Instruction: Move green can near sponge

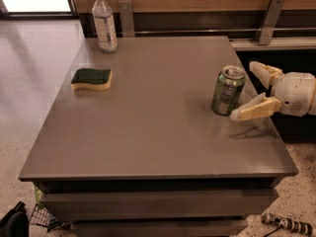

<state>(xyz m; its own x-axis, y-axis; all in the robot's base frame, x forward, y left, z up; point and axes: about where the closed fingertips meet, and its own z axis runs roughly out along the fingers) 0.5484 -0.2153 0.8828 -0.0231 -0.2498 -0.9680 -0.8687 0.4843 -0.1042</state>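
The green can (227, 90) stands upright on the right side of the grey table (148, 132), silver top up, white label panel facing me. The sponge (92, 78), dark green top over a pale yellow body, lies flat on the left side of the table, far from the can. My gripper (244, 90) comes in from the right edge and is open. One pale finger (252, 109) lies just right of the can's base and the other finger (261, 70) is behind and to the right of the can. The can sits at the mouth of the open fingers, not held.
A tall clear plastic bottle (104, 22) stands at the table's back left corner. A wooden wall with metal brackets (266, 19) runs behind the table. The table's right edge is close to the can. A striped object (289, 224) lies on the floor at bottom right.
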